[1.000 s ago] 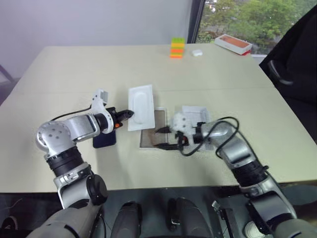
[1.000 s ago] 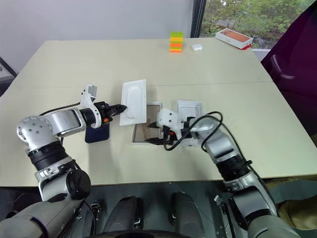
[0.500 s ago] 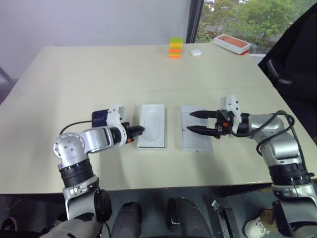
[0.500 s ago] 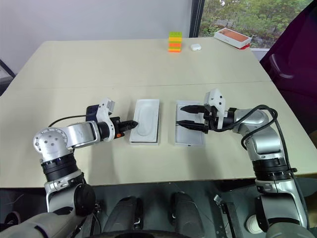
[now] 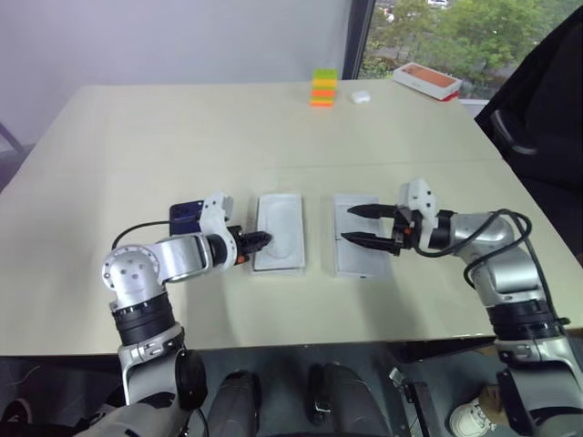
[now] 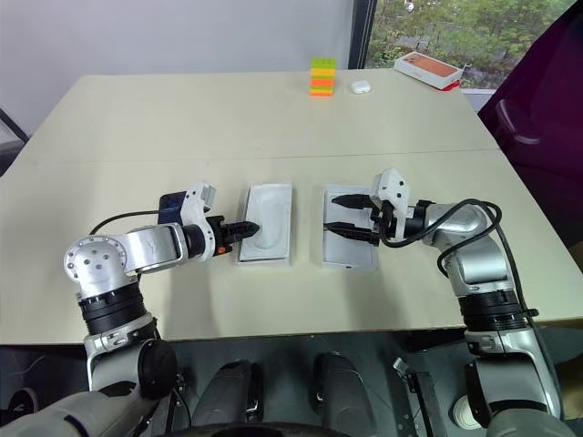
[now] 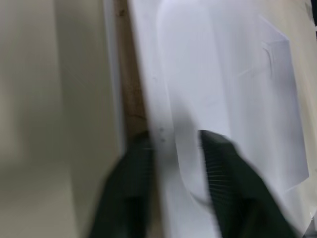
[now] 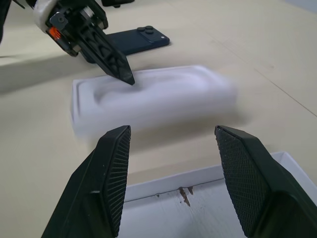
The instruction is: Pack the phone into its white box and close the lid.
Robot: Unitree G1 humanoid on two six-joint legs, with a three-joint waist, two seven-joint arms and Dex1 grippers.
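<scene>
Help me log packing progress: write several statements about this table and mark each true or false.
1. The phone lies on the table, not packed. True.
2. The right gripper grips the lid. False: its jaws stand open over the lid, with nothing between them.
3. The white insert lies to the robot's left of the lid. True.
4. The orange-topped box sits beside the phone. False: it sits at the table's far corner, by the window.
</scene>
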